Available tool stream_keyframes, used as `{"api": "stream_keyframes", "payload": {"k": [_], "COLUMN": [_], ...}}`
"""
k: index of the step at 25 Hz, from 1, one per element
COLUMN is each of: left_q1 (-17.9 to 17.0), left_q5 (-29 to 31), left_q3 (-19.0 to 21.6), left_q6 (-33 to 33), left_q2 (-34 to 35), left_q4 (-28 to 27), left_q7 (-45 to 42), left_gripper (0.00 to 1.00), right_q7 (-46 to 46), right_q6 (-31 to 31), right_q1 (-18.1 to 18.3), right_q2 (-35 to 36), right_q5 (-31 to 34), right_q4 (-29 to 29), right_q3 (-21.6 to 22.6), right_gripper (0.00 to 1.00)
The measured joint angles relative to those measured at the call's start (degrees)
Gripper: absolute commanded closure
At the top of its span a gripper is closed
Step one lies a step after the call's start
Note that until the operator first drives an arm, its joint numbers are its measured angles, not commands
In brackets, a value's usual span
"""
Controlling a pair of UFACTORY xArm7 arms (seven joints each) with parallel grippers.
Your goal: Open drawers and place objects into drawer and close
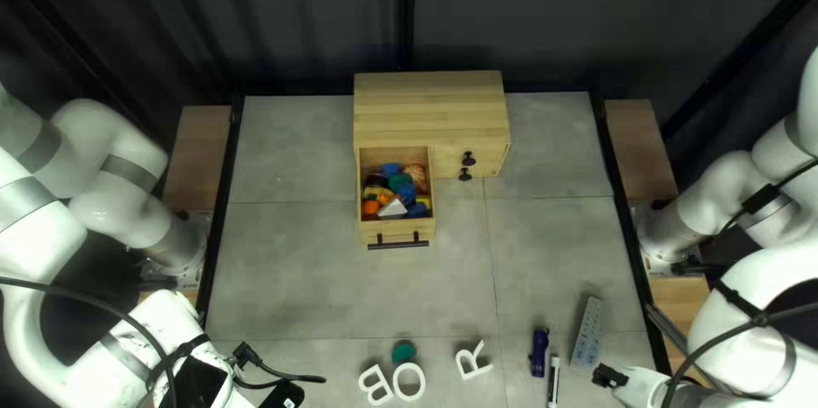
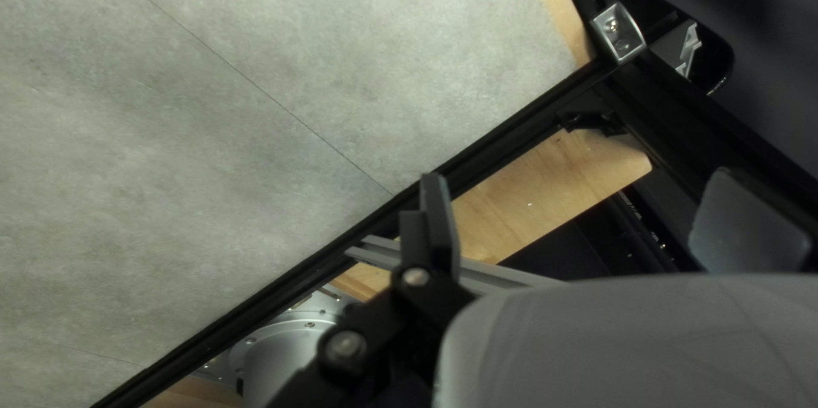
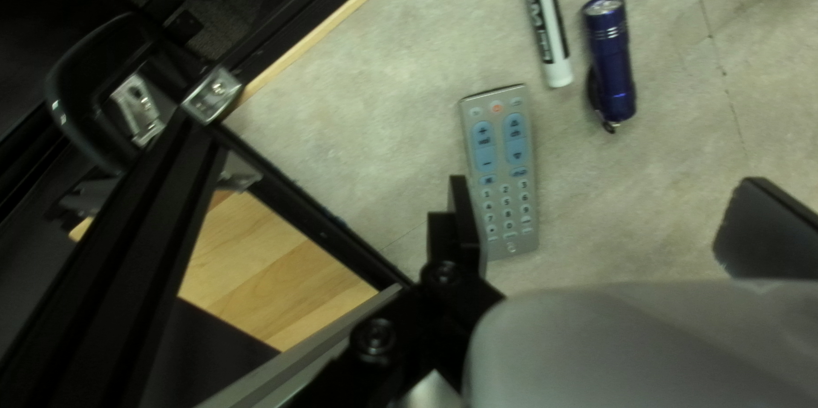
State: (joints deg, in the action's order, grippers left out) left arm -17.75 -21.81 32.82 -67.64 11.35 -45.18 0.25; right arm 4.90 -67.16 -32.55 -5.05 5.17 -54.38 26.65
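A wooden cabinet (image 1: 430, 110) stands at the table's far edge. Its left drawer (image 1: 398, 236) is pulled out, holding colourful small toys (image 1: 396, 191); the right-hand drawers (image 1: 456, 163) are closed. My left gripper (image 1: 271, 374) is at the near left, open over bare table and edge; in its wrist view the left gripper (image 2: 579, 204) has nothing between its fingers. At the near right is my right gripper (image 1: 607, 376), beside a grey remote (image 1: 587, 333). In the right wrist view the open right gripper (image 3: 601, 204) has the remote (image 3: 503, 161) just beyond one finger, not held.
A blue flashlight (image 1: 539, 352) and a white marker (image 1: 554, 381) lie left of the remote. White letters B (image 1: 375, 384), O (image 1: 409, 382) and R (image 1: 473, 360) lie near the front, with a green piece (image 1: 403, 351) by the O. Black rails (image 1: 223, 204) border the table.
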Motion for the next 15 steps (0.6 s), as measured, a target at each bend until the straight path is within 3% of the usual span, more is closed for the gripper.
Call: {"api": "stream_keyframes", "payload": {"k": [15], "left_q1": [0.00], "left_q5": [0.00], "left_q3": [0.00], "left_q6": [0.00], "left_q2": [0.00], "left_q4": [0.00], "left_q7": [0.00], "left_gripper": [0.00], "right_q7": [0.59], "right_q6": [-0.24], "right_q1": [-0.25], "right_q2": [1.38], "right_q5": [-0.93], "right_q4": [-0.73], "right_q3": [0.27], "right_gripper": [0.00]}}
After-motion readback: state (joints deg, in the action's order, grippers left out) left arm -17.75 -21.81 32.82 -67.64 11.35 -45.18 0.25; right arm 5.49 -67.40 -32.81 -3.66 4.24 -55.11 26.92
